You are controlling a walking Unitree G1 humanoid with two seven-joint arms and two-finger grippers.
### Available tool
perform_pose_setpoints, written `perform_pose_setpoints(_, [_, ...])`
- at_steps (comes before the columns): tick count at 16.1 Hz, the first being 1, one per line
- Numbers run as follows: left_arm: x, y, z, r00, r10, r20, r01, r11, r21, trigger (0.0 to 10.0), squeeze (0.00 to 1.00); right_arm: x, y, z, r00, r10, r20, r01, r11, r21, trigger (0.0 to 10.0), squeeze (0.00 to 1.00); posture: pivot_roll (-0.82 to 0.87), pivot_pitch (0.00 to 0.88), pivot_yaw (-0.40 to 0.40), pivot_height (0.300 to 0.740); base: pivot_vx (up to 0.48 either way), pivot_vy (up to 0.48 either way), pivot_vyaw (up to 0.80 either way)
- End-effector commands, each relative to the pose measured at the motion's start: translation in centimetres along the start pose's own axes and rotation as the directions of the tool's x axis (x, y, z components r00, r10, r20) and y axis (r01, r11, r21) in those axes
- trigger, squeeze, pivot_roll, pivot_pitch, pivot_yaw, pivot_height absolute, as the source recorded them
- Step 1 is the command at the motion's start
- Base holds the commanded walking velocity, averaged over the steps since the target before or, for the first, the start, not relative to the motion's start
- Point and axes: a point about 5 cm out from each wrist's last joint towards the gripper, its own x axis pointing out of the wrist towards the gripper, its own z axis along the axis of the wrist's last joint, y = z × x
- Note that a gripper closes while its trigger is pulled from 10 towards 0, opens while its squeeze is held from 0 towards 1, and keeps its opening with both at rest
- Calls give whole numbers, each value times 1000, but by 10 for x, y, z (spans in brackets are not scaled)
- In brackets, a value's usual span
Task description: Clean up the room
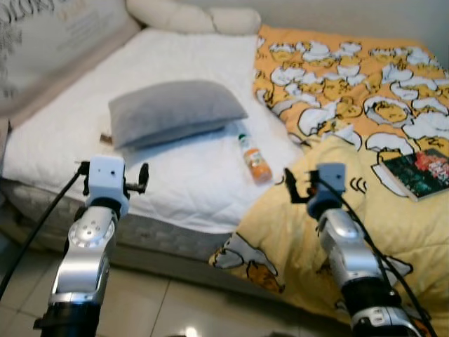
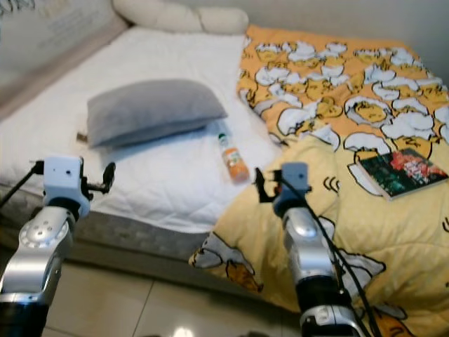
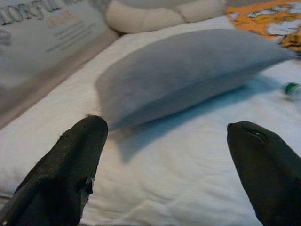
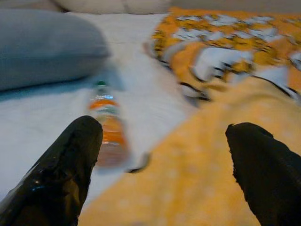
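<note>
The 2 fingers [image 3: 70,169] of the left gripper [image 3: 164,165] are being held spread wide and empty above the white mattress [image 1: 189,175], near its front edge, pointed at a grey pillow [image 1: 172,109]. The right gripper [image 4: 164,169] is likewise being held spread apart, over the yellow cartoon-print blanket [image 1: 351,232]. Just beyond it, what appears to be an orange juice bottle [image 1: 254,159] is lying beside the pillow. A book [image 1: 417,172] is resting on the blanket.
</note>
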Motion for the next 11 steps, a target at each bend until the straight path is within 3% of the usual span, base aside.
perform_pose_setpoints(1, [-2, 2, 4, 1000, 1, 0, -1, 1000, 12, 10000, 0, -1, -2, 1, 1000, -20, 16, 20, 999, 30, 10000, 1000, 105, 0, 41, 740, 334, 0, 0])
perform_pose_setpoints(4, [-7, 3, 18, 1000, -2, 16, 1, 1000, 24, 10000, 0, -2, 4, 3, 999, -19, 45, 17, 998, 56, 10000, 1000, 153, 0, 88, 740, 335, 0, 0])
perform_pose_setpoints(6, [-8, 1, 18, 1000, -14, 11, 14, 1000, 23, 10000, 0, -2, 6, 5, 999, -3, 52, 0, 998, 58, 10000, 1000, 136, 0, 74, 740, 339, 0, 0])
perform_pose_setpoints(8, [-9, -5, 3, 1000, -3, -25, 3, 1000, -13, 10000, 0, -6, 9, 4, 998, 53, 40, -55, 998, 28, 10000, 1000, 91, 0, 62, 740, 334, 0, 656])
perform_pose_setpoints(11, [-16, -9, -2, 999, -3, -45, 1, 999, -36, 10000, 0, -5, 5, 9, 997, 58, 41, -59, 998, 19, 10000, 1000, 68, 0, 39, 740, 323, 0, 798])
